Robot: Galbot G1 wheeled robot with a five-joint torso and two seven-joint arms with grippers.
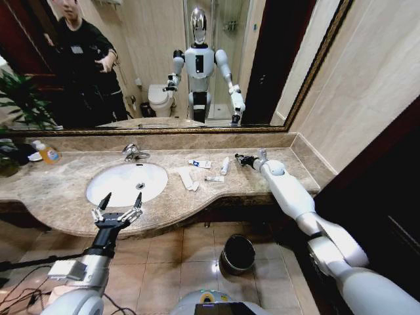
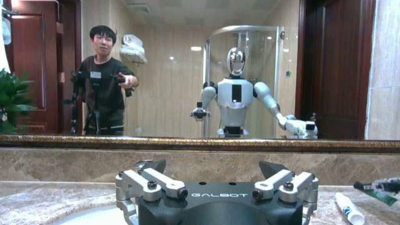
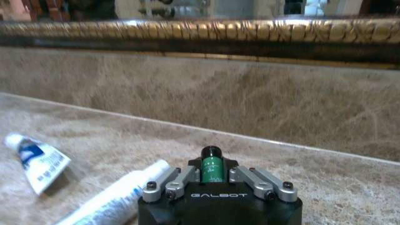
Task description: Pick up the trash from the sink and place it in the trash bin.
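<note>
Clamping right gripper (image 3: 212, 183) on small green tube (image 3: 212, 167) above counter (image 1: 262, 180), far from bin (image 1: 237, 253); light, stiff, slick, best pinched mid-body; left gripper (image 1: 118, 207) spread open over sink (image 1: 98, 184)

Beige marble surface (image 1: 262, 180): white tubes (image 1: 224, 165), sachets (image 1: 200, 163), crumpled paper strip (image 1: 186, 178), yellow-orange bottle (image 1: 46, 153) lying directly on it.
</note>
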